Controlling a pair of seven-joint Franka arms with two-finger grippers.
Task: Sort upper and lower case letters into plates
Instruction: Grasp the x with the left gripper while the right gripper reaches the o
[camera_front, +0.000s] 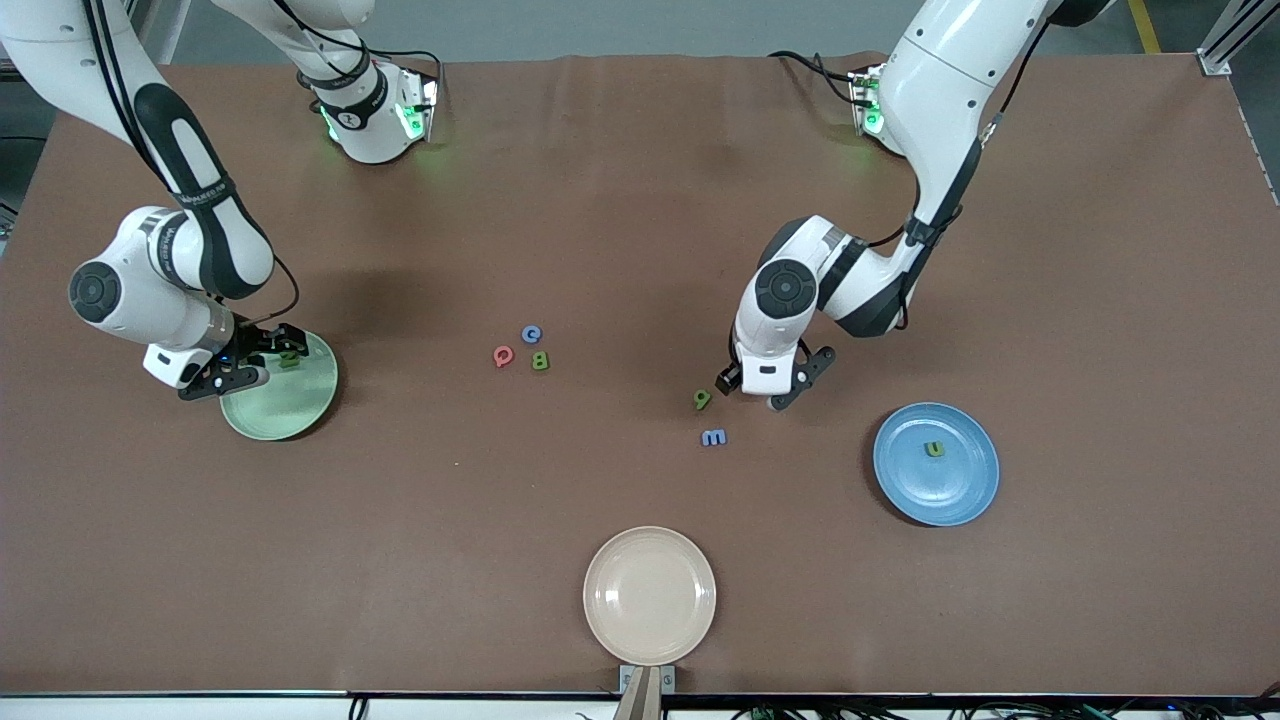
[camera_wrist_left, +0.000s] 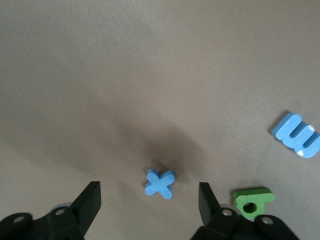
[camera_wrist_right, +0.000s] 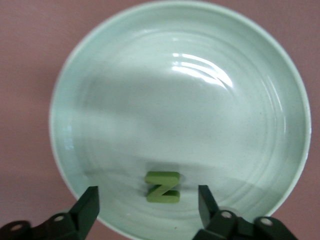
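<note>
Hovering over the pale green plate (camera_front: 285, 405) at the right arm's end of the counter (camera_front: 600, 200), the right tool (camera_front: 245, 365) has its fingers (camera_wrist_right: 87, 205) spread wide and holds nothing. The green N (camera_wrist_right: 162, 186) lies flat in the plate directly beneath the tool, in the gap between the two fingers and touching neither.

Toward the middle of the counter, well apart from either tool, three letters sit close together: the red Q (camera_front: 503, 356), the blue C (camera_front: 531, 334) and the green B (camera_front: 540, 361).

A cream-beige plate (camera_front: 650, 595) sits at the counter edge nearest the front camera, with no letter showing in it.

The left tool (camera_front: 772, 388) is low over the bare counter, its fingers (camera_wrist_left: 207, 200) set wide with nothing gripped. In the left wrist view the blue x (camera_wrist_left: 160, 183) lies on the counter between the fingers, clear of both. The green g (camera_front: 702, 399) lies just beside the left tool, outside one finger, and the blue m (camera_front: 714, 437) is near it, a little nearer to the front camera than the g.

The blue plate (camera_front: 960, 495) sits toward the left arm's end of the counter, apart from the left tool, with the green u (camera_front: 934, 449) lying in it.
</note>
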